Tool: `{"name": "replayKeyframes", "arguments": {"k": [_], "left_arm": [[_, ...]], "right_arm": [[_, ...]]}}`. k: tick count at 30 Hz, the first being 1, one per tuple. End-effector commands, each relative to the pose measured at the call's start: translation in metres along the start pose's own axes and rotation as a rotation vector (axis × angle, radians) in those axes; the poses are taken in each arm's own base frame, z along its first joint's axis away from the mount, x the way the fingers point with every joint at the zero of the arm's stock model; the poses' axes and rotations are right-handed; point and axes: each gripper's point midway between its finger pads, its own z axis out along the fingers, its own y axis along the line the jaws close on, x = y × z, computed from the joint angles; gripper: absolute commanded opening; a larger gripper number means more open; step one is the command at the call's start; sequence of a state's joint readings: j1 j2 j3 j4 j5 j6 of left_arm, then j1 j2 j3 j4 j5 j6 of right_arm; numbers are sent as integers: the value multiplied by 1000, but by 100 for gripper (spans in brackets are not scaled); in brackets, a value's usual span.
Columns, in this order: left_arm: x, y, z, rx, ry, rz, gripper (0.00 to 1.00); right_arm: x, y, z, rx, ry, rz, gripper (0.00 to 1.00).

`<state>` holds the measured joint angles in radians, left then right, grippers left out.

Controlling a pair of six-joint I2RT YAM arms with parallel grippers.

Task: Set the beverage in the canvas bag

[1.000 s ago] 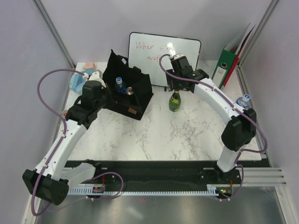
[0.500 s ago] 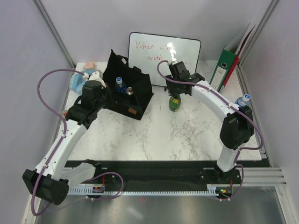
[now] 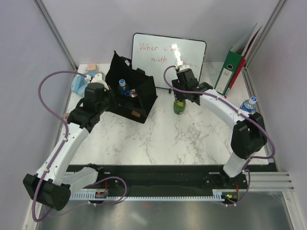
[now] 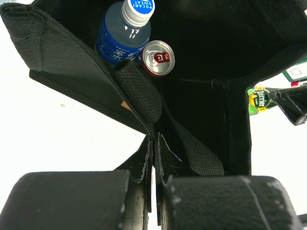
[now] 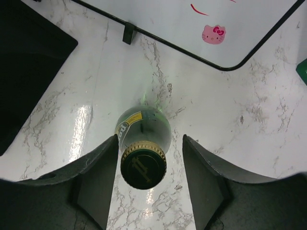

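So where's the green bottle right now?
In the top view the green bottle stands upright just right of the bag, in front of the whiteboard, between the open fingers of the right gripper.

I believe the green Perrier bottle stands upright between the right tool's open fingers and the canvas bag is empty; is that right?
Not quite: the canvas bag is not empty. The left wrist view shows a Pocari Sweat bottle and a red-topped can inside it. The green Perrier bottle does stand upright between the right tool's open fingers.
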<state>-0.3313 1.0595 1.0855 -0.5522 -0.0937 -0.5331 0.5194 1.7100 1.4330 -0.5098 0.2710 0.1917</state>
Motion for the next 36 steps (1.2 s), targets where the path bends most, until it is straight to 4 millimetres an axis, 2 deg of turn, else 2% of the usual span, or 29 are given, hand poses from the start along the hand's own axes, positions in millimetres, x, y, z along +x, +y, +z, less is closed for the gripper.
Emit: {"name": "replayKeyframes", "arguments": {"k": [1, 5, 9, 17, 19, 23, 26, 27, 29, 30, 31, 36], "left_arm": [[-9, -8, -7, 30, -20, -3, 2], [-10, -8, -8, 29, -25, -2, 2], [-10, -7, -8, 29, -24, 0, 2], [-10, -7, -8, 28, -26, 1, 2], [-9, -7, -7, 27, -23, -1, 2], [-10, -7, -8, 29, -24, 1, 2], [-11, -7, -9, 28, -32, 1, 2], [-10, -6, -9, 25, -28, 1, 2], [-11, -7, -9, 29, -31, 3, 2], [-11, -7, -9, 29, -31, 3, 2], [-11, -7, -9, 28, -32, 3, 2], [-10, -6, -9, 26, -29, 1, 2]], "right_arm": [[-30, 1, -5, -9, -104, 14, 63], [-26, 2, -1, -7, -99, 26, 63], [-33, 2, -3, -15, -150, 40, 61], [-27, -1, -3, -2, -140, 54, 56], [-28, -1, -4, -1, -149, 52, 49], [-26, -1, -1, -3, -153, 40, 41], [-26, 0, -1, -12, -163, 45, 30], [-27, 0, -3, -13, -171, 45, 20], [-30, 1, -6, -17, -179, 44, 11], [-34, 0, -8, -22, -189, 50, 3], [-37, 1, -10, -24, -196, 50, 0], [-57, 3, -29, -57, -234, 39, 0]]}}
